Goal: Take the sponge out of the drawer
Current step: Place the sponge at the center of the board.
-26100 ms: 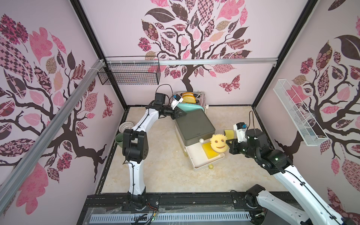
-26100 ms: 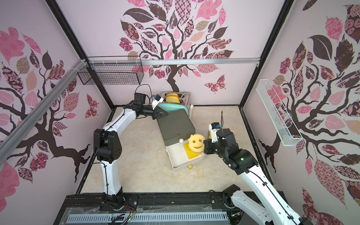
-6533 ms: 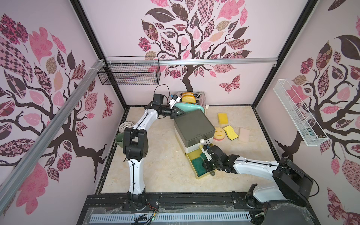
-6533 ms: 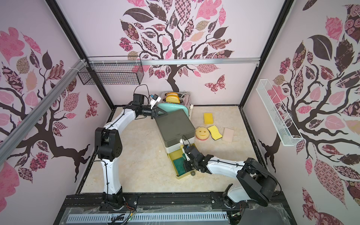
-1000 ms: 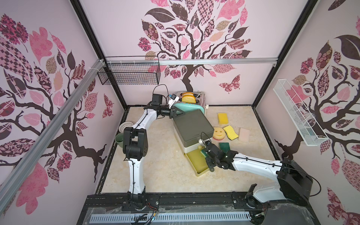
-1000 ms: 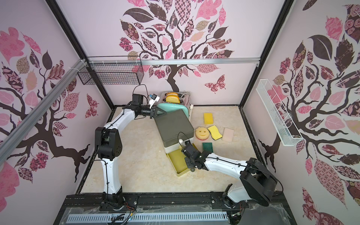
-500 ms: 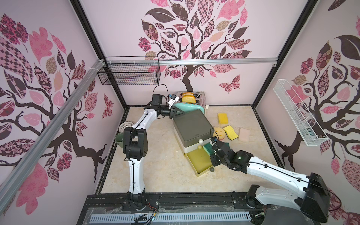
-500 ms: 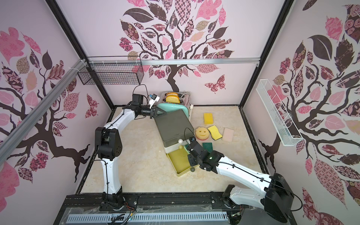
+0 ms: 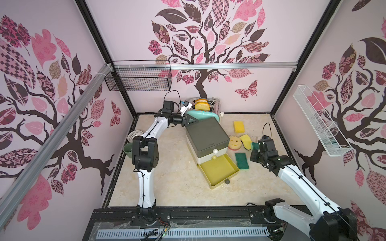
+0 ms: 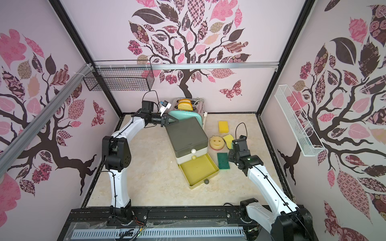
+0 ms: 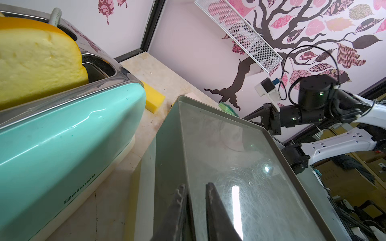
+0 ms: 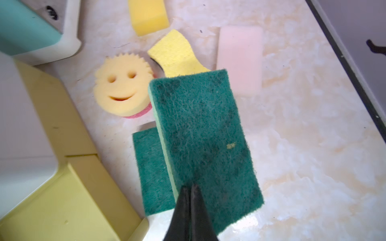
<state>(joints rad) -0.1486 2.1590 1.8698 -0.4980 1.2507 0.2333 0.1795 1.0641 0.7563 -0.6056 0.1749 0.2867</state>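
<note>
Right wrist view: right jaws pinch the green sponge (image 12: 200,133) endwise, long axis pointing away, over the bench (image 12: 302,146) beside the drawer (image 12: 62,208); left jaws clamp the cabinet rim (image 11: 182,135).

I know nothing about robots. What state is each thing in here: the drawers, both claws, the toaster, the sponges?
Bottom drawer: open, empty.
Middle drawer: shut.
Top drawer: shut.
Right gripper: shut on a green sponge, held clear of the table.
Left gripper: shut on the top rim of the cabinet.
Toaster: bread slices in its slots.
Other green sponge: lying flat beside the open drawer.
</note>
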